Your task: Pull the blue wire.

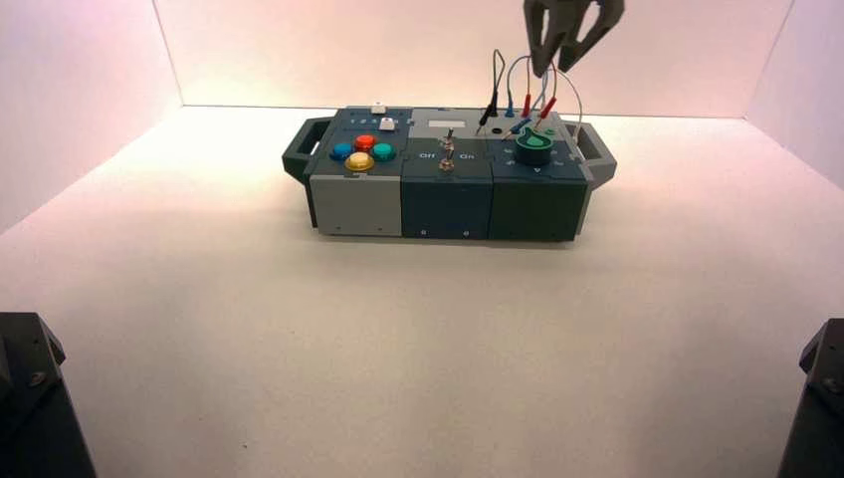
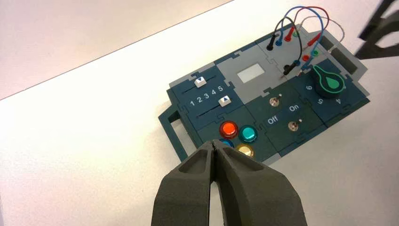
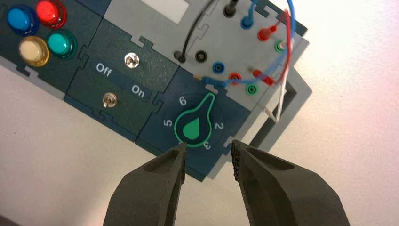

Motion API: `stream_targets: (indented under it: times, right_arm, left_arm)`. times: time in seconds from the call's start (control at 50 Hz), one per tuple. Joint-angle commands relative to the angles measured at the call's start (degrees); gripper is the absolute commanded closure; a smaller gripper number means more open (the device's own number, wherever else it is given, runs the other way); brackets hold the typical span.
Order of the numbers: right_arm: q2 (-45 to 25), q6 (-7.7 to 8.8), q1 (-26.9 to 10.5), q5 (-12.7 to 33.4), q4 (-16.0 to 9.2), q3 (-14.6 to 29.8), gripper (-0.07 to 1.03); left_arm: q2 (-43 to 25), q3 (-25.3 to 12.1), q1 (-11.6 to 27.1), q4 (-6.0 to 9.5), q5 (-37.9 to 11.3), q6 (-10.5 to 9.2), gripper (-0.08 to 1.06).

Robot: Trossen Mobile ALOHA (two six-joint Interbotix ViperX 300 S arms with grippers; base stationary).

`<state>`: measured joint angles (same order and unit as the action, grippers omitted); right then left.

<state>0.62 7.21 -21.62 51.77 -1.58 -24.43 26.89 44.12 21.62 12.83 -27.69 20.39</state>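
Note:
The blue wire (image 1: 520, 62) arches in a loop over the box's far right corner, among a black and a red wire. In the right wrist view, one dark-blue plug (image 3: 246, 21) stands in a socket. The other plug (image 3: 215, 82) lies by the green knob (image 3: 195, 125) with its metal pin bare, beside an empty blue socket (image 3: 218, 67). My right gripper (image 1: 562, 55) hangs open and empty just above the wire loops; in its own view (image 3: 208, 150) the fingers frame the knob's near edge. My left gripper (image 2: 214, 142) is shut and empty, short of the coloured buttons.
The box (image 1: 448, 204) carries four round buttons (image 1: 362, 150), two toggle switches (image 1: 448, 149) marked Off and On, two sliders (image 2: 201, 82) and handles at both ends. A loose white wire (image 3: 281, 96) hangs over the right handle. The arm bases (image 1: 30, 398) stand at the near corners.

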Motion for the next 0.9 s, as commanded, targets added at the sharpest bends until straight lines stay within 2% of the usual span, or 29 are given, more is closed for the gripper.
stream_targets:
  times: [0.02, 0.22, 0.32, 0.64, 0.9]
  right_arm:
    - [5.1, -0.35, 0.2, -3.3, 0.1, -3.1, 0.45]
    - [9.4, -0.35, 0.3, -8.8, 0.7, -8.7, 0.45]
    - [9.9, -0.35, 0.3, -11.3, 0.9, -10.6, 0.45]
    - [10.4, -0.35, 0.3, -13.5, 1.5, -12.0, 0.45]
    - [11.2, -0.26, 0.5, -13.2, 1.6, -12.4, 0.45]
  left_arm:
    - [0.4, -0.1, 0.2, -0.18, 2.4, 0.26, 1.0]
    - [1.8, 2.1, -0.7, -0.26, 7.6, 0.26, 1.0]
    - [2.3, 2.8, -0.9, -0.26, 8.6, 0.26, 1.0]
    - [0.9, 2.9, -1.1, -0.26, 8.6, 0.26, 1.0]
    - [-0.1, 2.9, -1.5, -0.26, 8.6, 0.26, 1.0]
